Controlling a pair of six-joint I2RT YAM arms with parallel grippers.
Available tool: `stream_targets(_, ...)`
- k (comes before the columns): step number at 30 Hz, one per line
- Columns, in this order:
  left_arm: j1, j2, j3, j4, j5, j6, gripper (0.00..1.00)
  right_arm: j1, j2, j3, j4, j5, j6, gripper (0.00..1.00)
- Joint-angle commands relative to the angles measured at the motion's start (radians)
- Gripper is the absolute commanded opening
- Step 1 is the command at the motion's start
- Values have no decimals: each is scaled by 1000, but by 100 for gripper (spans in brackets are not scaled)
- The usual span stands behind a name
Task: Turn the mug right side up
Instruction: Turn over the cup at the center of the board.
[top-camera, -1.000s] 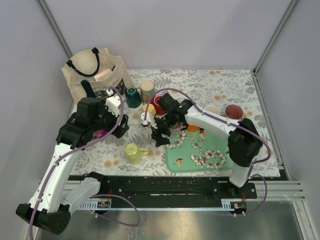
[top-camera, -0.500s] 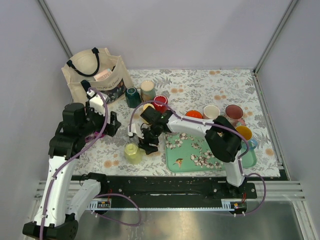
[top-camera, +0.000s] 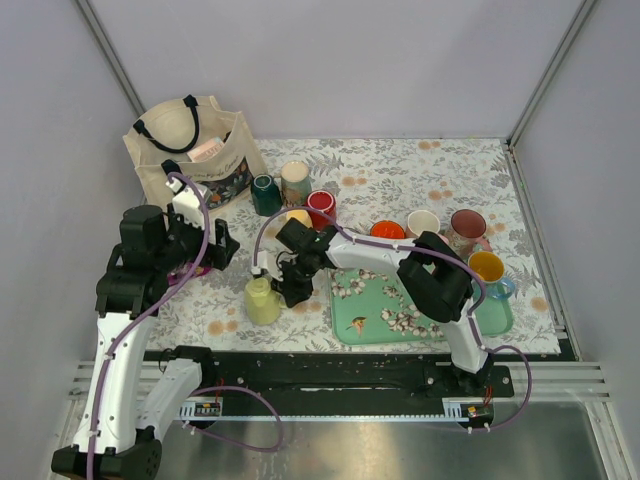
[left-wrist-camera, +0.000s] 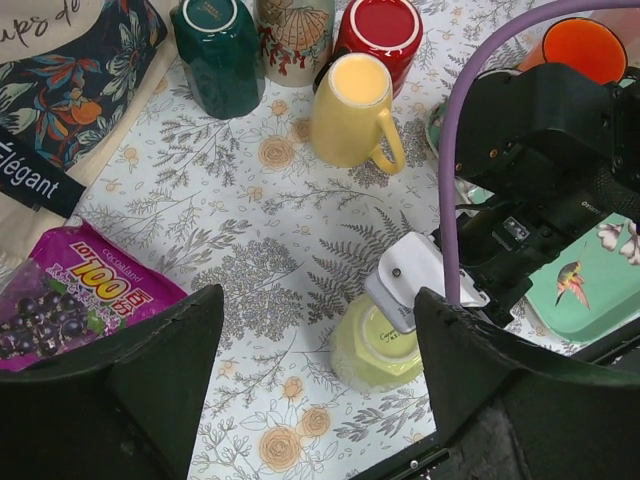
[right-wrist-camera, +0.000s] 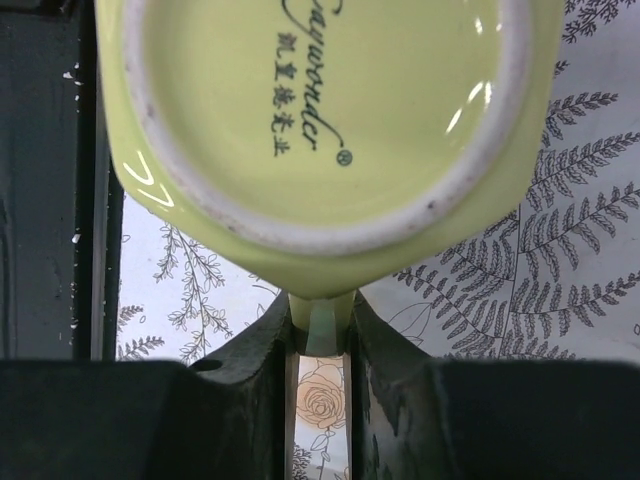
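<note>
Right wrist view is filled by the pale yellow-green ceramic mug (right-wrist-camera: 330, 130), its stamped base turned to the camera. Its handle (right-wrist-camera: 320, 325) is clamped between the jaws of the right gripper (right-wrist-camera: 320, 345). The mug is seen upside down on the floral-patterned counter (top-camera: 400, 170), just left of the mint-green flowered tray (top-camera: 400, 340). The grasp is judged made, so a lift and a half roll of the wrist are called for next. Further left of the tray, the left gripper (left-wrist-camera: 315, 320) hangs spread wide, holding nothing.

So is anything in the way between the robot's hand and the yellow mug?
Nothing visible is. The right gripper has its fingers closed on the handle of the yellow mug, whose base faces the wrist camera.
</note>
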Motion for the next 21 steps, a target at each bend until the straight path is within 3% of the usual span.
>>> stream_targets(1, 4, -1, 5, 71, 49, 51, 80, -15, -53, 35, -21, -64, 5, 0)
stream_targets(7, 6, -10, 29, 64, 81, 423, 84, -70, -110, 119, -188, -189, 3, 0)
stream_targets(12, 4, -67, -11, 17, 87, 924, 99, -121, -103, 234, -269, -271, 88, 0)
stream_targets(14, 4, -78, -15, -15, 84, 1104, 99, -136, -104, 269, -269, -305, 134, 0)
stream_targets(21, 4, -113, -17, -49, 272, 1358, 98, -242, -104, 411, -214, -502, 408, 0)
